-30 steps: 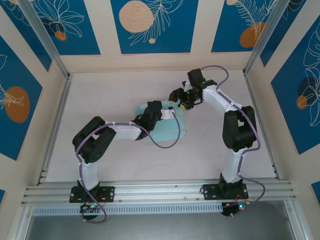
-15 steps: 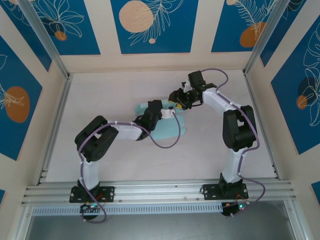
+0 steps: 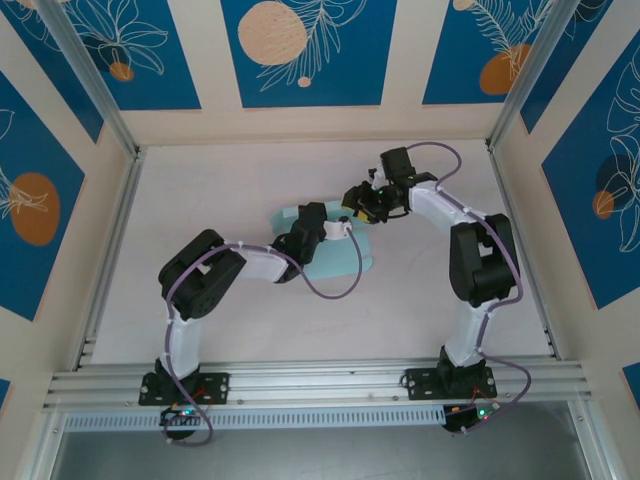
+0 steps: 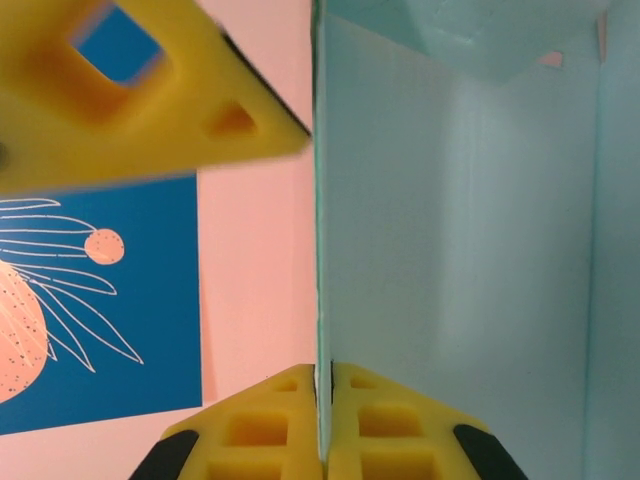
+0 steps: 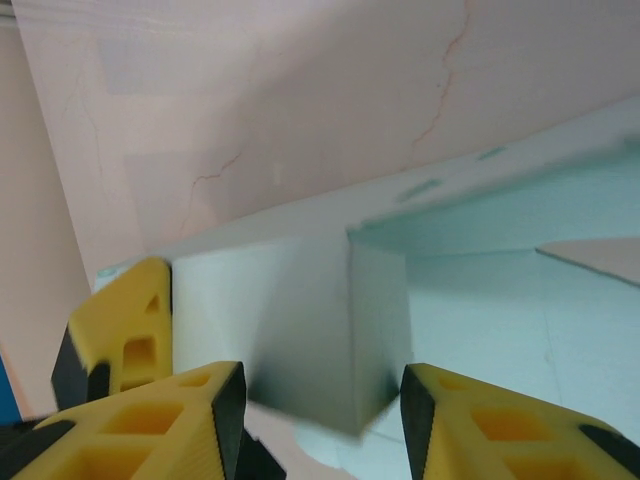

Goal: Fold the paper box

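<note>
Small update: over the last second the left arm's elbow has swung in toward the middle of the pale table [image 3: 200, 190] and the right wrist has nudged over a touch. The pale light-blue thin card box [image 3: 335, 258] hasn't budged and sits about mid-table. The left gripper [image 4: 322, 400] comes in from 8 o'clock and is pinched tight on the edge of a raised wall, keeping it upright. The right gripper [image 5: 320, 395], at the box's 1 o'clock corner, is partly open, straddling a stood-up corner without visibly touching it. My read: one wall's pinned so the right can work the neighbouring flap. Fold looks midway, nothing locked yet.
</note>
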